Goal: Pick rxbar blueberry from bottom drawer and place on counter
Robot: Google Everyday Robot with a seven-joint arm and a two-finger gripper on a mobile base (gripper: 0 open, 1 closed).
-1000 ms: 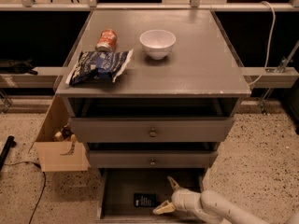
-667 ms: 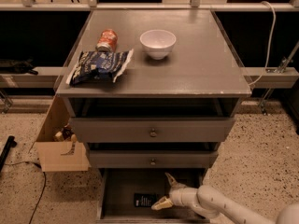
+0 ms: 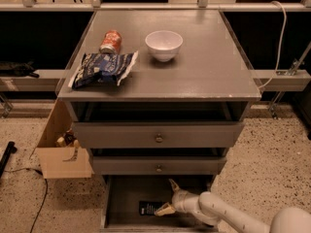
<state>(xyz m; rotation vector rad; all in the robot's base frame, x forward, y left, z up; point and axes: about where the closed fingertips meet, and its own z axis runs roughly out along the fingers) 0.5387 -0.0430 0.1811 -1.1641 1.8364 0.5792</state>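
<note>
Down low, the gripper (image 3: 168,198) sits inside the pulled-out bottom drawer (image 3: 127,193). Its fingers (image 3: 165,209) are spread wide and hold nothing, opened to straddle the bar, I'd say. The rxbar blueberry (image 3: 148,208) lies flat on the drawer floor just beside the lower fingertip, not yet grasped. The two knobbed drawers (image 3: 159,138) overhang, so the arm comes in low. Up top, the bench (image 3: 214,67) carries a chip bag (image 3: 102,68), a can (image 3: 111,41) and a white bowl (image 3: 164,44); its right side looks the likely drop spot.

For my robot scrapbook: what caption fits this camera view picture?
Open gripper reaches into the bottom drawer beside the rxbar, below the counter.
</note>
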